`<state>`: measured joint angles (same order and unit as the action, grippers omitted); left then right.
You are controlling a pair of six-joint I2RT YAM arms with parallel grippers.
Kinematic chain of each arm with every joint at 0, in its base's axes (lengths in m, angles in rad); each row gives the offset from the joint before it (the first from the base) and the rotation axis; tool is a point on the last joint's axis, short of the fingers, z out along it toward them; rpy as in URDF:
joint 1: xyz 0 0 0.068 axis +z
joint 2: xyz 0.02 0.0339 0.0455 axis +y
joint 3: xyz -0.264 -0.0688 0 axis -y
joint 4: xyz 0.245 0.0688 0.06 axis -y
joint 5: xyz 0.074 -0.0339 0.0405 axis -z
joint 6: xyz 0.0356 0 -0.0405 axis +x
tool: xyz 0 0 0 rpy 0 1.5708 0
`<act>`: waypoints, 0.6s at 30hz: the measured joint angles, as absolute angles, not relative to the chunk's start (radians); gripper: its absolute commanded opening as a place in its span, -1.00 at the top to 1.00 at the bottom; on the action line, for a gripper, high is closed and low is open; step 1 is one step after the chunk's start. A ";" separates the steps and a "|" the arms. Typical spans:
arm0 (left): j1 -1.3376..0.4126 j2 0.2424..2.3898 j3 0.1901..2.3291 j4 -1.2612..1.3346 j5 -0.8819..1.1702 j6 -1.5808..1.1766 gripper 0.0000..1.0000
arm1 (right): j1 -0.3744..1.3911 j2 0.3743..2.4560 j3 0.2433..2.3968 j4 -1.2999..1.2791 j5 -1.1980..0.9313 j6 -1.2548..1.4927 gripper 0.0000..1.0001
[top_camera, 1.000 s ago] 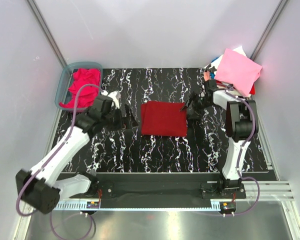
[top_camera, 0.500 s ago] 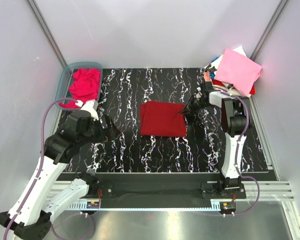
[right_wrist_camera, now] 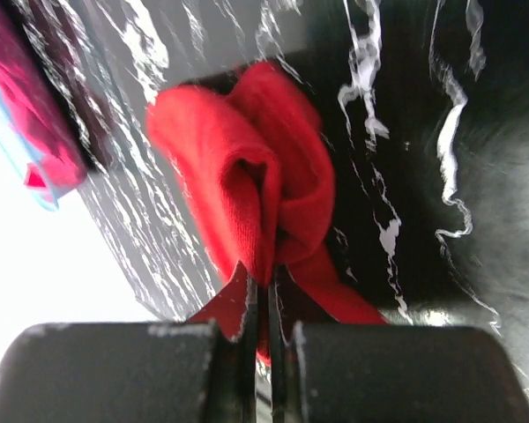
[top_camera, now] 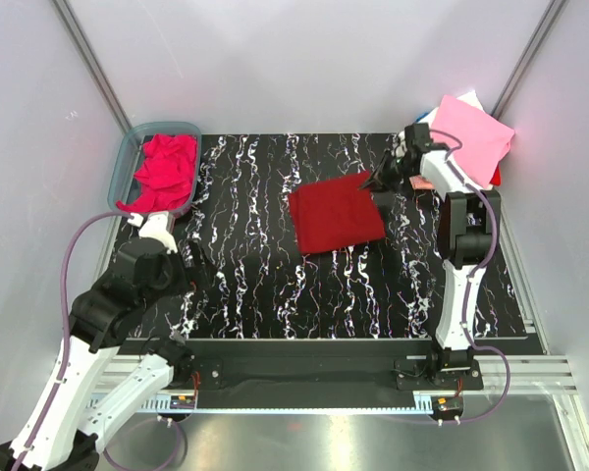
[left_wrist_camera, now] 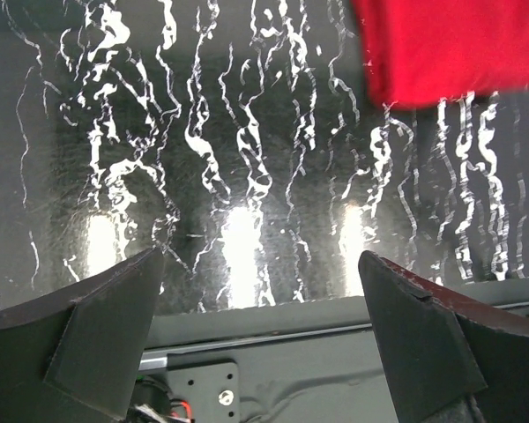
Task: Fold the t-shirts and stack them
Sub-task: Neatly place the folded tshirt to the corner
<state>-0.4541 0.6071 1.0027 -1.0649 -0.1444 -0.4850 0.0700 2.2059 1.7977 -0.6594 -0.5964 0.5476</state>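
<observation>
A folded dark red t-shirt (top_camera: 336, 213) lies on the black marbled table, turned askew. My right gripper (top_camera: 381, 181) is shut on its far right corner; in the right wrist view the red cloth (right_wrist_camera: 264, 203) bunches up between the closed fingers. A stack of folded t-shirts (top_camera: 465, 137), pale pink on top, sits at the back right corner. A magenta-pink t-shirt (top_camera: 164, 169) lies crumpled in the tub. My left gripper (top_camera: 191, 263) is drawn back near the left front, open and empty; its wrist view shows bare table and an edge of the red t-shirt (left_wrist_camera: 450, 48).
The translucent blue-grey plastic tub (top_camera: 123, 165) stands at the back left corner. White walls enclose the table on three sides. The table's front rail (top_camera: 314, 345) runs between the two arm bases.
My right gripper has shut on the red t-shirt's corner and dragged it back and to the right, turning it. My left arm has pulled back toward the left front.
</observation>
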 measured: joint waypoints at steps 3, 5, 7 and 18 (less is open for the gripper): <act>-0.454 0.601 0.983 -1.052 -0.144 -0.469 -0.97 | 0.044 2.213 1.963 -0.747 -0.550 0.522 1.00; -0.454 0.591 0.972 -1.033 -0.141 -0.462 -0.97 | 0.025 2.233 2.095 -0.794 -0.527 0.504 1.00; -0.454 0.575 0.961 -1.011 -0.133 -0.453 -0.97 | 0.010 2.259 2.207 -0.835 -0.510 0.492 1.00; -0.454 0.415 0.823 -0.841 -0.104 -0.434 -0.97 | -0.084 2.422 2.638 -1.022 -0.466 0.432 1.00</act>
